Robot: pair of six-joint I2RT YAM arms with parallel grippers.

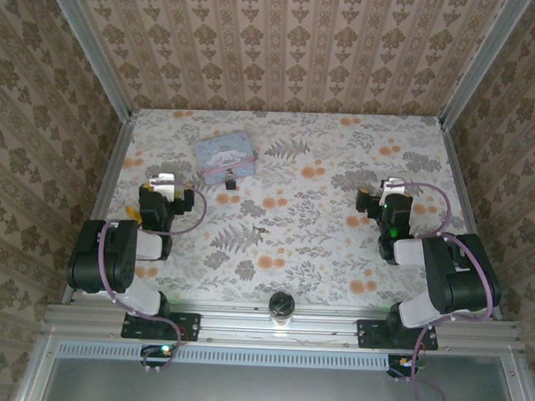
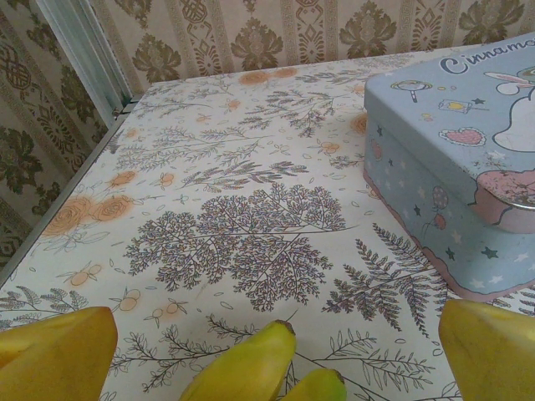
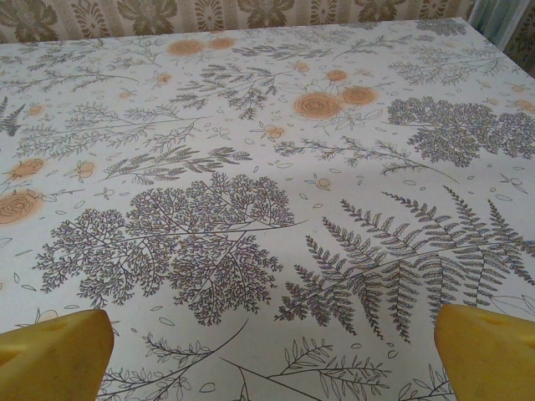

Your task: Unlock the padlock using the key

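Two claws: your left gripper (image 1: 164, 178) and right gripper (image 1: 394, 185) gape, empty.
Padlock (image 1: 230, 185): likely light, hard, slippery; on tin's clasp.
Grip: pinch its body across the flat sides.

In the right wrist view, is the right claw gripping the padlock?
No, the right claw stands open, its yellow fingers wide apart with bare patterned table between them.

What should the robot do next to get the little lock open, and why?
Probably move the left gripper to its right, toward the padlock. The padlock hangs on the clasp at the front of the pale blue tin. Both grippers are open and hold nothing, and the left one is nearer to the padlock than the right gripper.
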